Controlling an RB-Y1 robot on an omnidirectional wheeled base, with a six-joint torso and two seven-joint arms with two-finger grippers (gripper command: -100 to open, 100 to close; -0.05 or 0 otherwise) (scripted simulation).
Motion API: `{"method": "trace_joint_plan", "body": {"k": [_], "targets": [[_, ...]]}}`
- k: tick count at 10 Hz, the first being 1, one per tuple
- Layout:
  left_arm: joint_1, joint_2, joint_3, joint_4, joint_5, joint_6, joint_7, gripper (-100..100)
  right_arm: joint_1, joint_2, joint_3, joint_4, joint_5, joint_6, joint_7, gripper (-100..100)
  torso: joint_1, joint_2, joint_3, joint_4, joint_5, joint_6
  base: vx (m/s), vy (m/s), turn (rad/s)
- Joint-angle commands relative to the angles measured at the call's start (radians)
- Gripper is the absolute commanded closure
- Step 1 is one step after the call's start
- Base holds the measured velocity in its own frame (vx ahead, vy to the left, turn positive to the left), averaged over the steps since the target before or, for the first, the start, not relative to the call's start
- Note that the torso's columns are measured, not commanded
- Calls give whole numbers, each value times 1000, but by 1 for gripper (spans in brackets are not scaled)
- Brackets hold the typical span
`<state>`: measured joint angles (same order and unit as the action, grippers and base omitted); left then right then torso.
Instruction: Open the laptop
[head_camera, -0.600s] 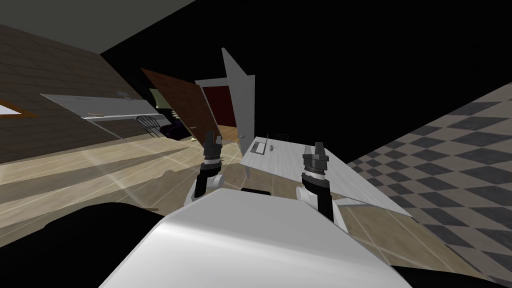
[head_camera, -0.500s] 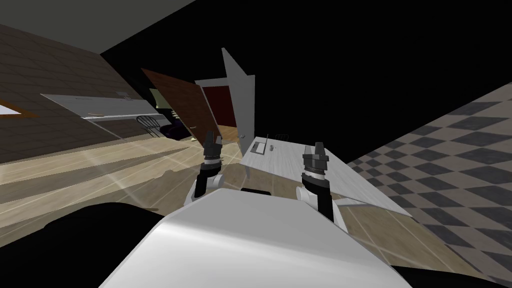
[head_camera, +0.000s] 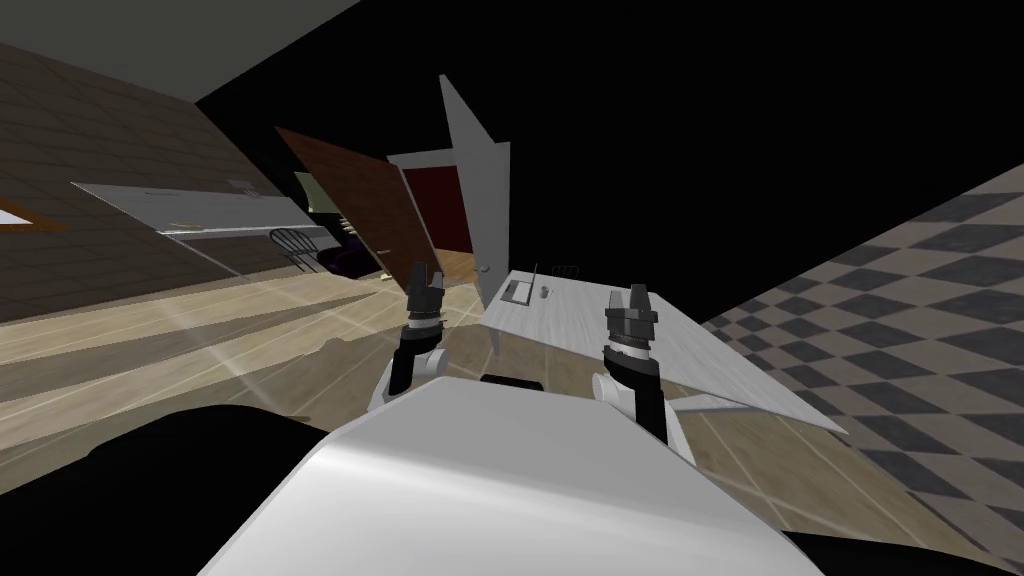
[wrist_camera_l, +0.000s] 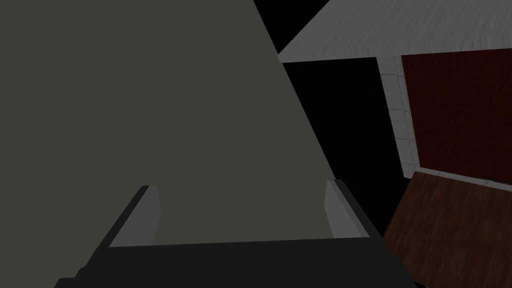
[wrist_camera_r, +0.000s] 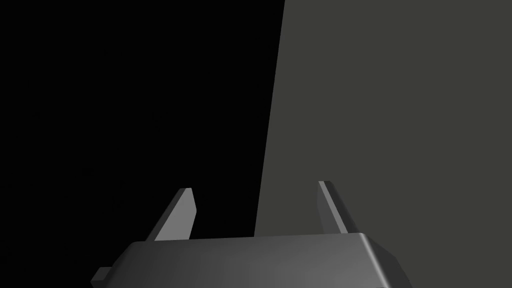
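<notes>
Both splayed — left gripper (head_camera: 424, 273), right gripper (head_camera: 634, 294), laptop (head_camera: 518, 292) beyond

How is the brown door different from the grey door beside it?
The brown door shows wood grain, while the grey door is plain. The brown door stands over by the black chair, while the grey door stands next to the white table. What they share: they flank the dark red panel, one on each side.

table (head_camera: 570, 315): pale woodgrain, matt | door (head_camera: 365, 205): dark wood | floor (head_camera: 250, 330): beige tiles
</notes>
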<state>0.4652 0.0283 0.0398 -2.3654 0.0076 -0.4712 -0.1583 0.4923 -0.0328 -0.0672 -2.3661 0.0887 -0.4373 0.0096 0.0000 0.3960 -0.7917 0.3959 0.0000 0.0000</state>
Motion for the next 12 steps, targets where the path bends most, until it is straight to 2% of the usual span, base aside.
{"method": "trace_joint_plan", "body": {"k": [1, 3, 4, 6, 12], "targets": [[0, 0, 0, 0, 0, 0, 0, 0, 0, 0, 0, 0, 0, 0, 0, 0, 0, 74, -147, 74, 0, 0, 0, 0, 0], [0, 0, 0, 0, 0, 0, 0, 0, 0, 0, 0, 0, 0, 0, 0, 0, 0, 222, -443, 221, 0, 0, 0, 0, 0], [0, 0, 0, 0, 0, 0, 0, 0, -3, -32, -10, 17, 15, 6, 16, -100, 0, 295, -590, 295, 0, 0, 11, 21, 71], [0, 0, 0, 0, 0, 0, 0, 0, -11, -78, -33, 54, 51, 19, 52, -100, 2, 338, -679, 338, 1, 0, 15, 57, 90], [0, 0, 0, 0, 0, 0, 0, 0, -33, -170, -107, 163, 166, 59, 168, -100, -1, 342, -684, 342, 0, 0, 28, 89, 109]]}}
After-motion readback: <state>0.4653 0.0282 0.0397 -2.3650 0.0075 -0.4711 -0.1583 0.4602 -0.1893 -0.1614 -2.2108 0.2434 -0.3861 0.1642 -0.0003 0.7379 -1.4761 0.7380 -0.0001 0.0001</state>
